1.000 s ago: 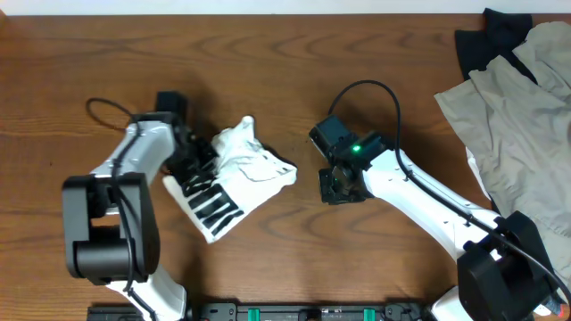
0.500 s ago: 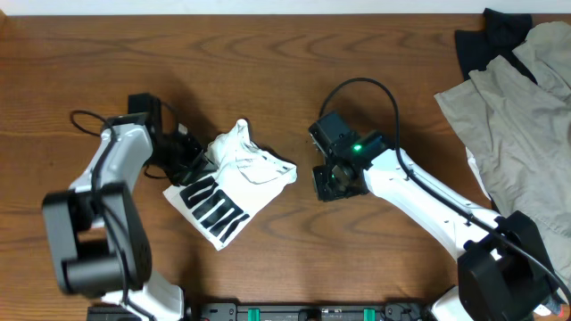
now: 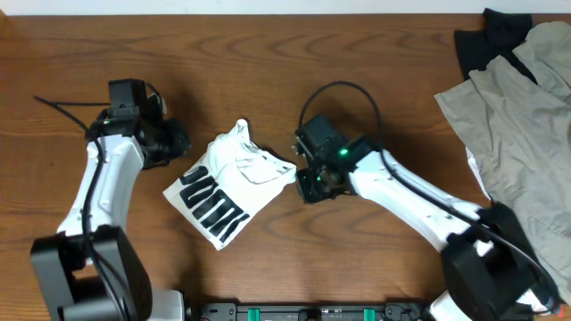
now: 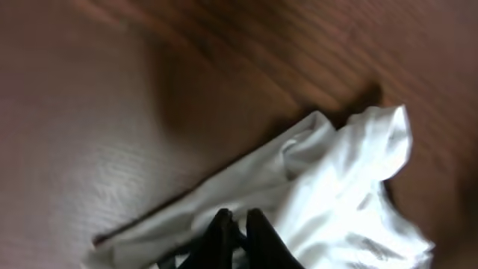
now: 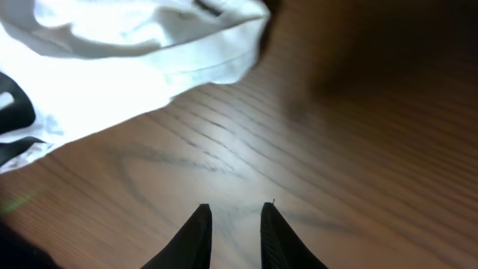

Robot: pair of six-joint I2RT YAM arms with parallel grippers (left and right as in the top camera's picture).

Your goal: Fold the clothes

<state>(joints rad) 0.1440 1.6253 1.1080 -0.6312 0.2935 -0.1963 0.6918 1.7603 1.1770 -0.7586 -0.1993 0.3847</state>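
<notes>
White striped T-shirt (image 3: pixel 234 183) lies bunched, centre-left on the table (image 3: pixel 268 53). Left gripper (image 3: pixel 177 143) hovers at its upper-left, jaws pinched together, empty. Right gripper (image 3: pixel 308 185) is just off its right edge, jaws slightly apart, empty. Smart play: flatten that hump before folding.
</notes>
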